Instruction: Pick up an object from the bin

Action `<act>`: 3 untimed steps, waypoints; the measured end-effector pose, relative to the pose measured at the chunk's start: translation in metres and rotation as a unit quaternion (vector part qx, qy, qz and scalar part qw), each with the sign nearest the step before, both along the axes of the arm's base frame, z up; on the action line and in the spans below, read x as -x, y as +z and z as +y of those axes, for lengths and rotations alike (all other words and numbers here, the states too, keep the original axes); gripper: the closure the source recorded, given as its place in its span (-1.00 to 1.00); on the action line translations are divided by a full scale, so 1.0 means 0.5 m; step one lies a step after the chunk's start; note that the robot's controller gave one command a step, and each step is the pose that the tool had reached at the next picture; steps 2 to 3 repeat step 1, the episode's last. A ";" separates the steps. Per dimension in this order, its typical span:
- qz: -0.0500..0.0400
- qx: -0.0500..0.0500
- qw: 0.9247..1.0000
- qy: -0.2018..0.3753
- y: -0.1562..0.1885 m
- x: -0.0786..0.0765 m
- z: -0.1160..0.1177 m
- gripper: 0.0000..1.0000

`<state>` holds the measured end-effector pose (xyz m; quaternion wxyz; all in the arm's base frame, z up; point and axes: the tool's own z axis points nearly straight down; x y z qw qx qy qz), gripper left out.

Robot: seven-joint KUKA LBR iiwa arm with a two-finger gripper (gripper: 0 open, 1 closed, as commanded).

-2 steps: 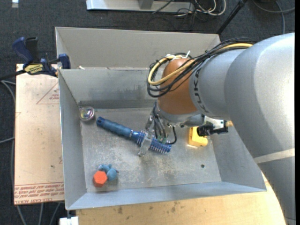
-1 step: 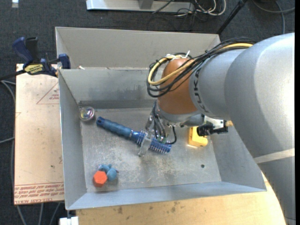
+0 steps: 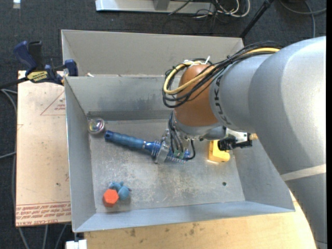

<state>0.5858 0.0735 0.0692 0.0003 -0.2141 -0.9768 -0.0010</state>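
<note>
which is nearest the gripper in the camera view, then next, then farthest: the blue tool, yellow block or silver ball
1. blue tool: mid bin, one end right at the gripper.
2. yellow block: just to the view's right of the gripper.
3. silver ball: far left, by the bin's back wall.

Grey arm casing, right of bin: dark letters "UK" legible, part of a maker's mark, rest hidden behind cables.

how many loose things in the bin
4: shiny round piece back left, long blue tool mid-bin, orange-and-blue piece front left, yellow block at right. The arm may hide more.
</note>
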 end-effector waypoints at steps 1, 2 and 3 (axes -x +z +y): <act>-0.001 0.000 1.000 0.002 0.063 -0.001 0.001 1.00; -0.001 0.000 1.000 0.002 0.063 -0.001 0.001 1.00; -0.001 0.000 1.000 0.002 0.063 -0.001 0.001 1.00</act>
